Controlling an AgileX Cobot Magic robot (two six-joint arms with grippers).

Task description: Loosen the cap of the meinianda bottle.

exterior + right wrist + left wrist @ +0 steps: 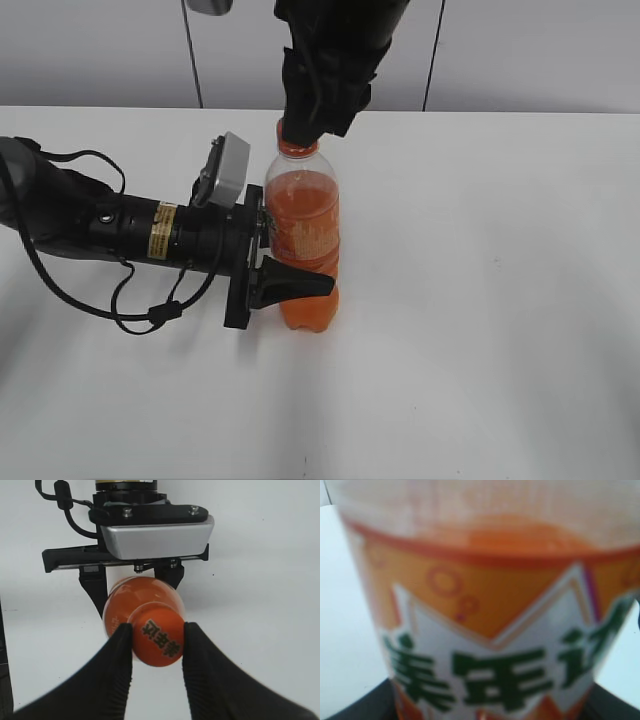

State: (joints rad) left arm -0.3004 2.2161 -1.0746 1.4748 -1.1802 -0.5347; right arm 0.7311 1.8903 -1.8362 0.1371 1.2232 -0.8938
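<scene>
Two grippers on one bottle, standing mid-table. Left gripper clamps the label band, a stiff spot to hold; the bottle's mostly full, so heavy-ish and slick. Right gripper pinches the cap, ribbed so it shouldn't slip. Label has big green Chinese characters, too blurry to read; the cap has dark ones.

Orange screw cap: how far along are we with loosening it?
Done: the left pincer clamps the upright clear plastic bottle of orange drink at its label, steadying it on the white table. In hand: the right pincer grips the small orange ribbed cap from above. Left: the twist; no loosening is visible.
</scene>
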